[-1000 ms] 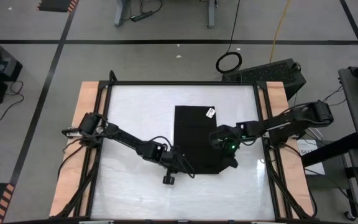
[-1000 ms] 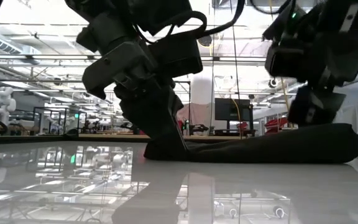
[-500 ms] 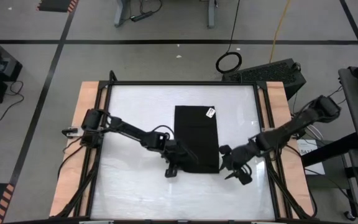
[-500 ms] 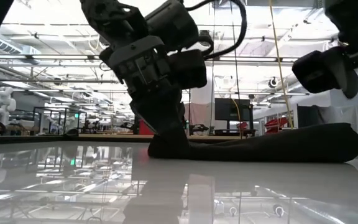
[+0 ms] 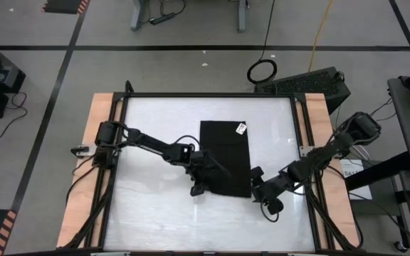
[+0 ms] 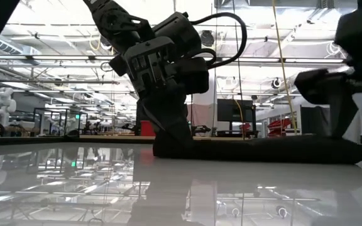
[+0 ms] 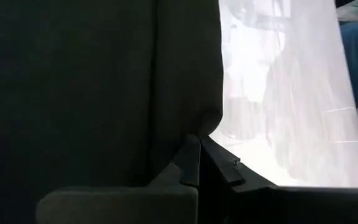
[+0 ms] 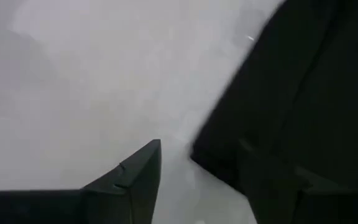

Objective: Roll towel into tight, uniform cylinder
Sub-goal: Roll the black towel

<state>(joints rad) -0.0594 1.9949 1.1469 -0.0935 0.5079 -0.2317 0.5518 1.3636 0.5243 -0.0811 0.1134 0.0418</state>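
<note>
- Spreading across the whole work area, the white glossy tabletop [image 5: 155,213] is carrying everything, with a wooden strip along each side and a dark frame around it.
- Lying flat near the middle of the tabletop, slightly toward the right, the black towel [image 5: 225,156] is forming an upright rectangle in the high view; a small white tag [image 5: 240,129] is sitting at its far right corner. In the low view the towel [image 6: 275,149] is showing as a low dark mound, its near edge a little thicker than the rest.
- Reaching in from the left side, the left arm [image 5: 144,145] is stretching across the tabletop to the towel's near left corner.
- Coming in from the right side, the right arm [image 5: 319,158] is angling down toward the towel's near right corner.
- Pressing at the near left corner, the left pincer [image 5: 199,186] is sitting down on the cloth; in the left wrist view its fingers [image 7: 211,163] are meeting at a point with a fold of the towel [image 7: 92,87] caught between them, so it is gripping the towel.
- Hovering just beside the near right corner, the right pincer [image 5: 260,200] is standing spread apart; in the right wrist view one finger [image 8: 135,177] is over bare tabletop and the other is over the cloth edge, with the towel [image 8: 291,112] corner lying between them, not clamped.
</note>
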